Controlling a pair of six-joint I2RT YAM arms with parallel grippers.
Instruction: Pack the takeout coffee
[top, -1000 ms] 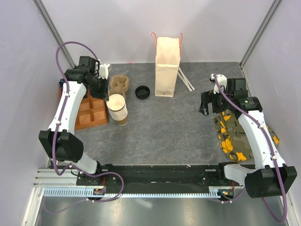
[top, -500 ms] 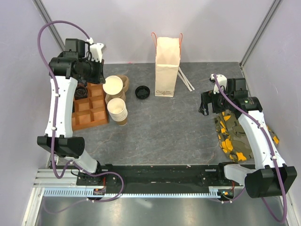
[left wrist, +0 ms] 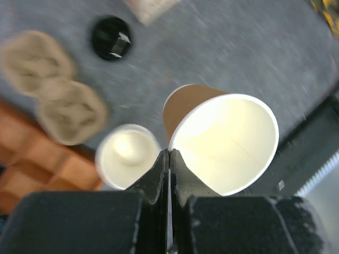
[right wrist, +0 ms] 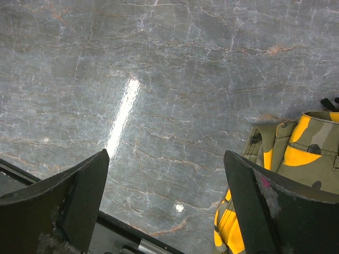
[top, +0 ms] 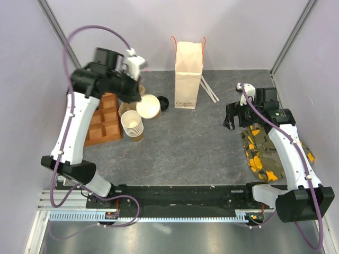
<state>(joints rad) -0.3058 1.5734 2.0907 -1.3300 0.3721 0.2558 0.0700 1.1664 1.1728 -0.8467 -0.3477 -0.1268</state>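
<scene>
No lidded tan cup shows in any view; the takeout coffee is out of sight. My left gripper (top: 139,96) is shut on the rim of a single lidless paper cup (top: 149,106), held tilted in the air above the table. In the left wrist view the jaws (left wrist: 169,154) pinch the rim of this cup (left wrist: 228,143), whose cream inside is empty. Below it stands the stack of lidless cups (top: 132,125) (left wrist: 127,154). A loose black lid (top: 163,100) (left wrist: 111,37) lies near the paper bag (top: 188,74). My right gripper (top: 231,117) (right wrist: 167,182) is open and empty over bare table.
A tan pulp cup carrier (left wrist: 53,87) lies beside the brown wooden compartment tray (top: 103,124) at the left. White sticks (top: 209,90) lie right of the bag. A camouflage cloth (top: 262,151) (right wrist: 296,153) lies under the right arm.
My left gripper has swung right and forward with the single cup, from over the tray's back corner to above the stack beside the black lid. The right arm has not moved.
</scene>
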